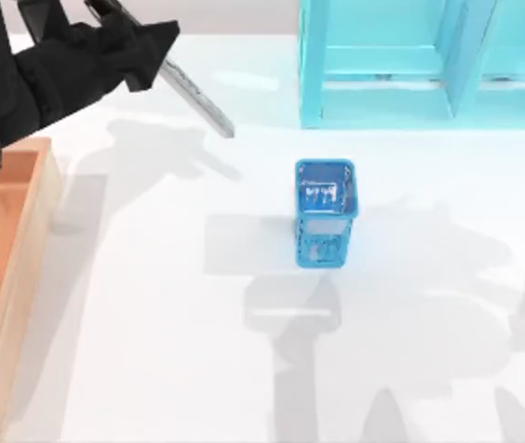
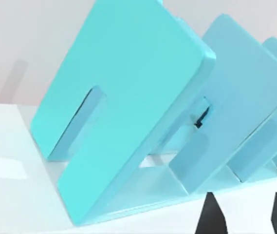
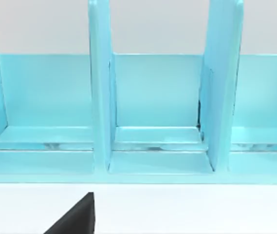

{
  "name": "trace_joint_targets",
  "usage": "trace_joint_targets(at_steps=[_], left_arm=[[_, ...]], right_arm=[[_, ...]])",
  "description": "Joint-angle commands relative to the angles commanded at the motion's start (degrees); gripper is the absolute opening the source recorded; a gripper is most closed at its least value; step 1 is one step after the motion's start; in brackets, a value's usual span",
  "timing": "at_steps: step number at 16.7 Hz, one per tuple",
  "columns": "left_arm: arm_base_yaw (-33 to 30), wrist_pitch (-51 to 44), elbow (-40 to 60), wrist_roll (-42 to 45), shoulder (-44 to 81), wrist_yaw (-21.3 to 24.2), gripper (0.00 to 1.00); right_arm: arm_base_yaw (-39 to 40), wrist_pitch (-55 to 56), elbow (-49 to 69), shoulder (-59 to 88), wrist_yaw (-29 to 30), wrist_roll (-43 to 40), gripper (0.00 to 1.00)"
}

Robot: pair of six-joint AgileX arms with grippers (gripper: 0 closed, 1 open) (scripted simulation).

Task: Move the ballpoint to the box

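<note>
the slim silver-grey ballpoint (image 1: 197,99) is pinched in the jaws of the left gripper (image 1: 147,48), held slanted above the white table (image 1: 151,351), near the shallow wooden box (image 1: 22,258) at the left edge. a blue mesh cup (image 1: 325,212) stands mid-table.

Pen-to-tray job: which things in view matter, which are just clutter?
Job:
- slim silver-grey ballpoint, held by the left gripper at the top view's upper left
- shallow wooden tray, orange-brown inside

Clutter:
- small blue mesh pen cup
- cyan shelf unit
</note>
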Motion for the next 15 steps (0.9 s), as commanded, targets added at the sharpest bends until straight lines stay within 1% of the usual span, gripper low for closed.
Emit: trace_joint_targets(at_steps=[2, 4, 7, 10, 15], left_arm=[[-0.6, -1.7, 1.8, 2.6, 0.2, 1.8, 0.0], [-1.2, -5.1, 5.1, 7.5, 0.9, 4.4, 0.0], [-0.7, -13.8, 11.2, 19.0, 3.1, 8.2, 0.0], [2.3, -26.4, 17.3, 35.0, 5.3, 10.8, 0.0], [10.3, -48.8, 25.3, 66.7, 6.2, 14.3, 0.0]], right_arm=[[0.0, 0.0, 0.0, 0.0, 0.0, 0.0, 1.0], [0.0, 0.0, 0.0, 0.0, 0.0, 0.0, 1.0], [0.0, 0.0, 0.0, 0.0, 0.0, 0.0, 1.0], [0.0, 0.0, 0.0, 0.0, 0.0, 0.0, 1.0], [0.0, 0.0, 0.0, 0.0, 0.0, 0.0, 1.0]])
